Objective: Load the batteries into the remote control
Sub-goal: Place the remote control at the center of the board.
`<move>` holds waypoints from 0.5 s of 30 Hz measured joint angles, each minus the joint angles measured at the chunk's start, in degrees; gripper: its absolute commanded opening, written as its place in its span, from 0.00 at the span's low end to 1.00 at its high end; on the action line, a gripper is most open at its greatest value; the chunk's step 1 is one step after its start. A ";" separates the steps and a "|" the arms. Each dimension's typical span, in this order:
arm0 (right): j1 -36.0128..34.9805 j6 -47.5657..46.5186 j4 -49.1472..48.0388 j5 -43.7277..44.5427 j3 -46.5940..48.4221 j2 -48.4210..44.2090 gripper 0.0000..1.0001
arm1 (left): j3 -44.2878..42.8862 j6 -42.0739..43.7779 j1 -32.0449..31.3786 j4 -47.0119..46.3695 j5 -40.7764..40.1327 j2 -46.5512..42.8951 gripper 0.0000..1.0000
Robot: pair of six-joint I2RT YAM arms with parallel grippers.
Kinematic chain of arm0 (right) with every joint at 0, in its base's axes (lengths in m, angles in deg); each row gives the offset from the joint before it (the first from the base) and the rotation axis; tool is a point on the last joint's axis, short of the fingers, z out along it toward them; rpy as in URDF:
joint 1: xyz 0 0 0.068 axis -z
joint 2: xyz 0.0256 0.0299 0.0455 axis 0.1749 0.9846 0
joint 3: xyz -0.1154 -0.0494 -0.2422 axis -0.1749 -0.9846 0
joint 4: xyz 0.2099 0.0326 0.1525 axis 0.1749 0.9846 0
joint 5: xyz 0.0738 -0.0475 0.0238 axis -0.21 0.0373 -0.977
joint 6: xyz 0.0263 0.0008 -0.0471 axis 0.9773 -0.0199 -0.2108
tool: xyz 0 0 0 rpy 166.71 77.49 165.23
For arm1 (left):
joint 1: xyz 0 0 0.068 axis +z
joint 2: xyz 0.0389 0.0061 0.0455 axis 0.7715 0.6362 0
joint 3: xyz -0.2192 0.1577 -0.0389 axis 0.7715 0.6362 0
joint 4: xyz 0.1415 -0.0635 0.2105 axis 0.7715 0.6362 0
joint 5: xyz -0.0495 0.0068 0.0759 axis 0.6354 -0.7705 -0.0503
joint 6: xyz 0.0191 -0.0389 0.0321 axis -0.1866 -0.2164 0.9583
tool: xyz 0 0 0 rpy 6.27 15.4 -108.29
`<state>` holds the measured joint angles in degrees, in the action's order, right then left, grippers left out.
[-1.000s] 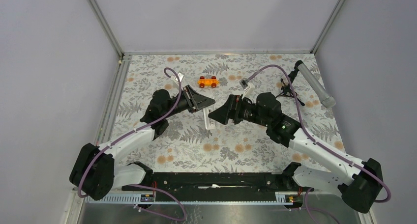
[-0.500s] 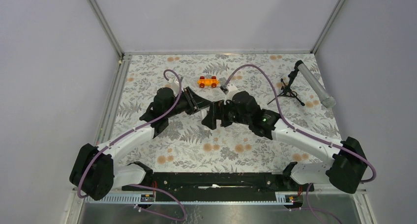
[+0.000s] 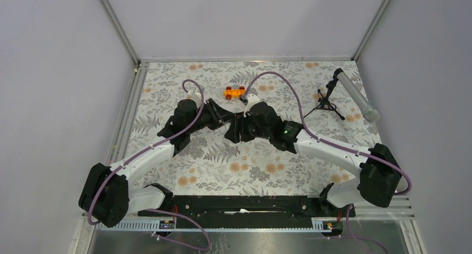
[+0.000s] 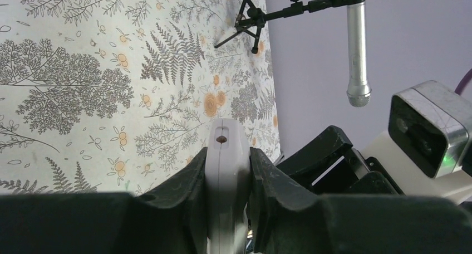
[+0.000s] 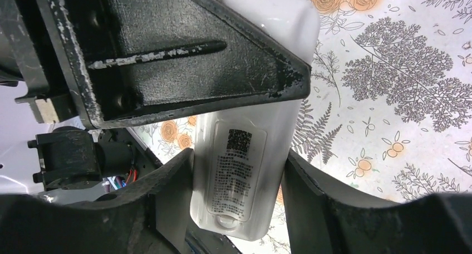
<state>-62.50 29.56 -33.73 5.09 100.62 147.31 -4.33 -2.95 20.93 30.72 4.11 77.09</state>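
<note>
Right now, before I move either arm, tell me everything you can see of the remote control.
The remote control is a slim white plastic oblong with rounded corners, held above the floral tabletop. Its back shows a printed label with a square code; one end has a small dark dot. The left gripper clamps its flat faces, and the fingers of the right gripper sit against both long edges.

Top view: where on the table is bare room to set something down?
Bare tablecloth between the forearms and in the far-left corner. Crowded where left gripper and right gripper meet at the remote control, by the orange toy car, around the tripod.
</note>
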 measured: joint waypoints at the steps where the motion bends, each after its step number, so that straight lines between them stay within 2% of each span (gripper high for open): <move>1: -0.09 0.13 0.04 0.04 0.02 0.09 0.33 | 0.00 0.09 0.00 0.35 0.00 0.00 0.45; 3: -0.13 0.24 0.31 0.68 0.02 0.13 0.31 | 0.00 -0.24 -0.02 0.72 -0.17 -0.07 0.71; 4: -0.15 0.31 0.52 1.42 0.02 0.20 0.31 | 0.00 -0.39 -0.07 1.14 -0.46 -0.22 0.92; 5: -0.15 0.35 0.81 2.16 0.02 0.22 0.31 | 0.00 0.09 -0.07 1.77 -0.85 -0.46 0.98; 15: 1.88 0.63 5.77 11.93 -6.47 0.50 0.32 | -0.66 3.28 0.66 15.76 -12.50 -7.43 0.99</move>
<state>-60.62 30.19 -27.96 17.02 94.15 147.82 -4.99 0.33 21.58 46.48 -8.39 69.66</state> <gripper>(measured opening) 0.604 0.986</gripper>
